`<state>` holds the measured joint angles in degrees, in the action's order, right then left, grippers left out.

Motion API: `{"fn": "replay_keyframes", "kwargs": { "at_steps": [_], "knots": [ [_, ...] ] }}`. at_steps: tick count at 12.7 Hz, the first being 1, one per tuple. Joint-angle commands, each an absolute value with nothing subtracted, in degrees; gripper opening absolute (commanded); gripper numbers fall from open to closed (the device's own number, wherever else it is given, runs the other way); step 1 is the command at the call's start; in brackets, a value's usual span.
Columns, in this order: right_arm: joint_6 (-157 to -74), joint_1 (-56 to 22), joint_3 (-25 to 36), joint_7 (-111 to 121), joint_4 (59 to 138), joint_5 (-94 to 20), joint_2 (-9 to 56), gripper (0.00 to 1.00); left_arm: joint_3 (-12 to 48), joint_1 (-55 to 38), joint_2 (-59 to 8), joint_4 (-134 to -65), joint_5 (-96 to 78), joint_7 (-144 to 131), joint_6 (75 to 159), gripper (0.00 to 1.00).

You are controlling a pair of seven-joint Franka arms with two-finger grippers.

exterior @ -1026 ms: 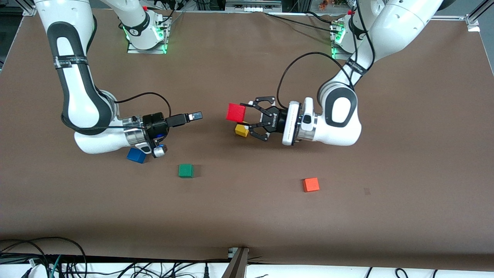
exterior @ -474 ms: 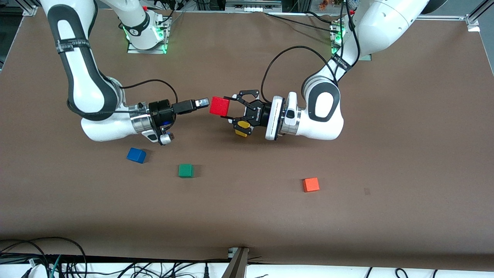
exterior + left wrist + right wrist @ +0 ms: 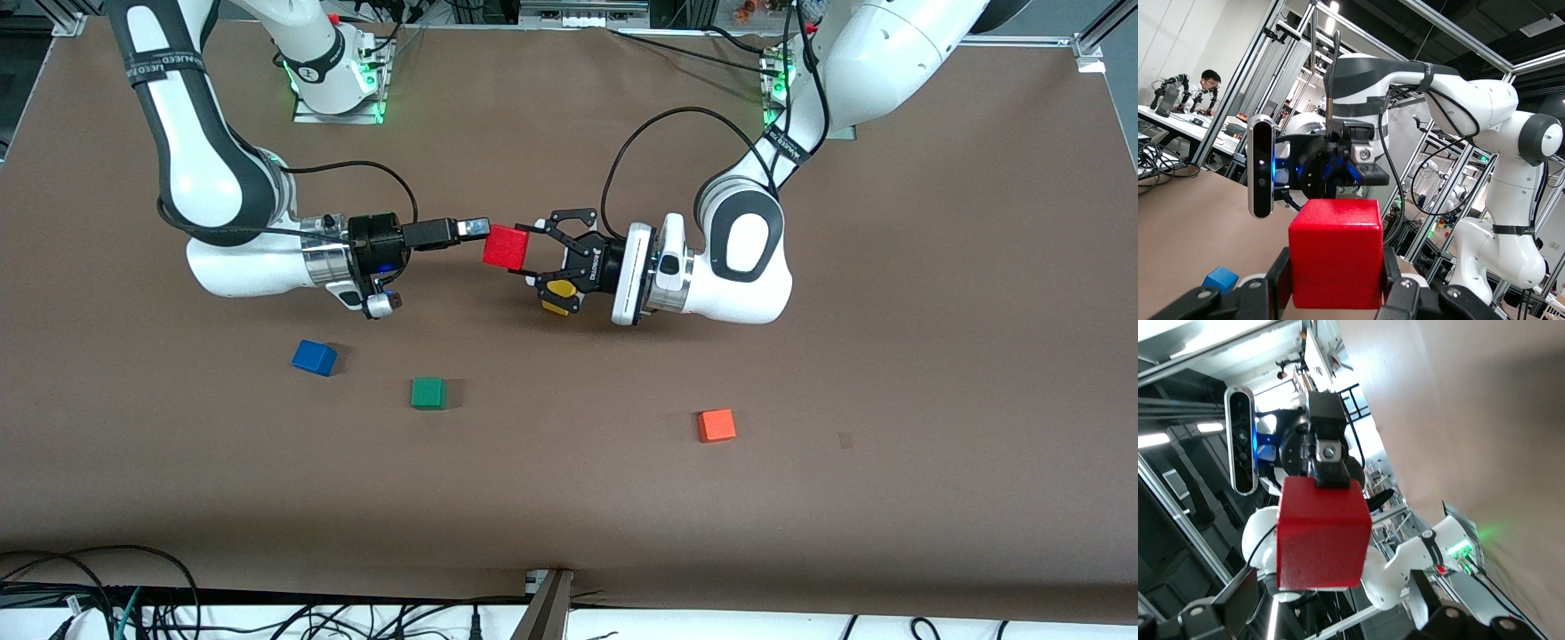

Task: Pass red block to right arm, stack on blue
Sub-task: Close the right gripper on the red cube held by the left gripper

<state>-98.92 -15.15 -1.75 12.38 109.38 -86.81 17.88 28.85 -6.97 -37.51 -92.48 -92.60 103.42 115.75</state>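
Your right hand [image 3: 484,228] is up over the middle of the counter [image 3: 933,373], fingers spread wide, holding nothing. Its tips are right at the red block [image 3: 507,246], and you cannot tell if they touch it yet.

The red block is in the air between the two hands. Your left hand [image 3: 526,253] is clamped on it, squeezing two of its sides. The yellow block [image 3: 557,297] lies on the counter under that hand.

The red block looks small, hard and light, and its smooth faces may be a bit slippery. Take it on the two flat sides the left hand leaves bare, and squeeze in the middle, not on a corner. Let go with the left hand only when the right one has it tight.

The blue block [image 3: 314,357] waits toward the right arm's end of the counter, closer to the front edge, with nothing on it. The green block [image 3: 428,393] sits near it, and the orange block [image 3: 716,425] is toward the left arm's end.
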Motion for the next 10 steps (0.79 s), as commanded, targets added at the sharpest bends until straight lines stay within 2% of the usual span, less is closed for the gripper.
{"fn": "replay_keyframes", "kwargs": {
  "at_steps": [1,5,10],
  "knots": [
    [-103.0,-15.03,-2.99,10.82,111.27,-90.69,15.82,1.0,29.0,-7.56,-38.67,-90.53,-94.13,103.1,116.19,0.0],
    [-105.81,-15.03,-3.08,10.46,111.18,-91.84,15.91,1.0,29.0,-7.47,-38.67,-90.53,-94.04,101.52,116.19,0.0],
    [-110.3,-15.21,-5.97,10.46,111.09,-93.87,16.0,1.0,29.0,-7.38,-38.67,-90.53,-93.96,101.6,115.93,0.0]
  ]
}}
